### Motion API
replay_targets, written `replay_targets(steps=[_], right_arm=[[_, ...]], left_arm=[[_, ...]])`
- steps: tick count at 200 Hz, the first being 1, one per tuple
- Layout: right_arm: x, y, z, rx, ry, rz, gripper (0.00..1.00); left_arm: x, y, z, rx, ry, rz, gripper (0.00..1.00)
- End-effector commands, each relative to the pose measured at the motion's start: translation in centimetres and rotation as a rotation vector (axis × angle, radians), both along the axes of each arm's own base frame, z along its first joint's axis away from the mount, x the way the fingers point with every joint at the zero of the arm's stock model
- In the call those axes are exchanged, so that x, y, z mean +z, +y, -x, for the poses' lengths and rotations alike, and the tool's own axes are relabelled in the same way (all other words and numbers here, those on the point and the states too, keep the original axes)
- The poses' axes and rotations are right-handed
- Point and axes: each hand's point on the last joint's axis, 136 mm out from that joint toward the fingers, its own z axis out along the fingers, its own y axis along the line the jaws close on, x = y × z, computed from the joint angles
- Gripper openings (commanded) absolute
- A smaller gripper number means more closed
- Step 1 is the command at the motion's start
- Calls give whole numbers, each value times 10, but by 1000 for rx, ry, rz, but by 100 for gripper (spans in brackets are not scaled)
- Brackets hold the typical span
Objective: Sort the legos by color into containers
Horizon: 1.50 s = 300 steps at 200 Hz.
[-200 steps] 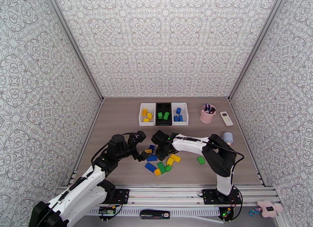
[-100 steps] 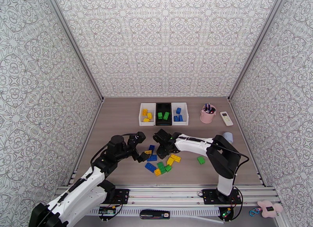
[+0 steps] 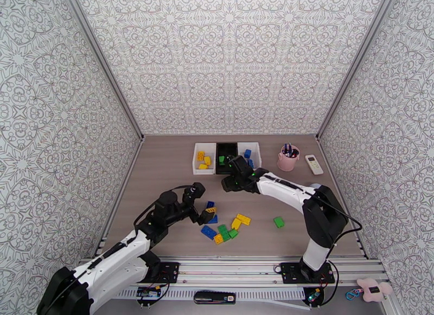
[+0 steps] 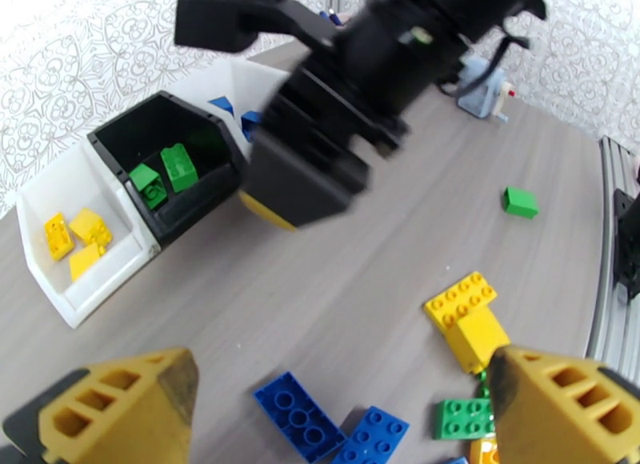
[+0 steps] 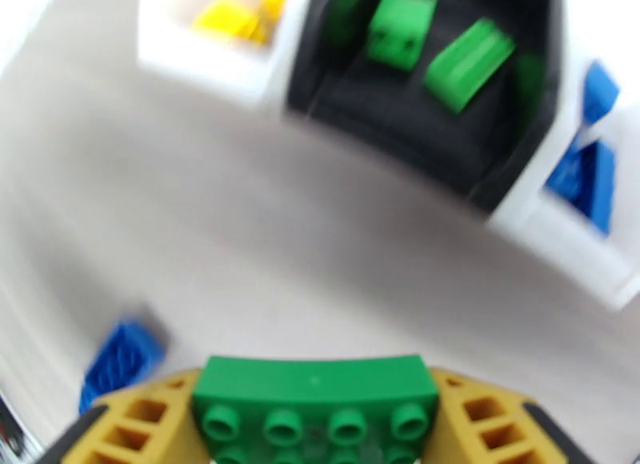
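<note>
Right wrist view: right pincer (image 5: 316,434) pinches a green lego (image 5: 312,390), hovering just short of the black bin (image 5: 376,114). Step looks like carrying green to its bin. Next: get over the bin's opening, then let go. Left pincer (image 4: 340,414) is spread wide above loose legos (image 4: 468,318) on the table (image 4: 240,298).

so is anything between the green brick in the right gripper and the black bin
Nothing visible: bare table lies between the green brick held in the right gripper and the open black bin ahead.
</note>
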Motion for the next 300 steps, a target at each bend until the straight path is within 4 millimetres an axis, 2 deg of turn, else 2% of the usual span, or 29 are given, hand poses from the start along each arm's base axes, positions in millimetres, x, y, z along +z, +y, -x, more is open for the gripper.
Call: replay_targets(steps=[1,40,75,119,157,211,231,257,284,300], right_arm=[[18,2,-40,-67,-79,-36,50],[19,-8,-93,-135,-123,-28,50],[11,-6,-130,-146,-139,3,50],[0,1,-162,-131,-152,41,51],[-6,2,-178,-129,-154,62,57],[30,1,-171,-119,-199,26,84],[47,-1,-162,-112,-217,-4,89],[63,-4,-141,-86,-221,-53,94],[67,-12,-111,-76,-213,-110,96],[68,-21,-94,-84,-208,-129,96]], left_arm=[[11,1,-15,80,-32,50,100],[11,-7,-24,99,-31,56,100],[9,-14,-26,88,-29,47,100],[8,-14,-25,80,-25,24,100],[8,-14,-24,85,-27,22,100],[3,-8,-30,150,28,32,100],[-4,-2,-31,188,69,21,100],[-11,2,-30,214,117,18,100],[-19,9,-33,286,186,4,100],[-30,15,-33,335,261,-41,100]])
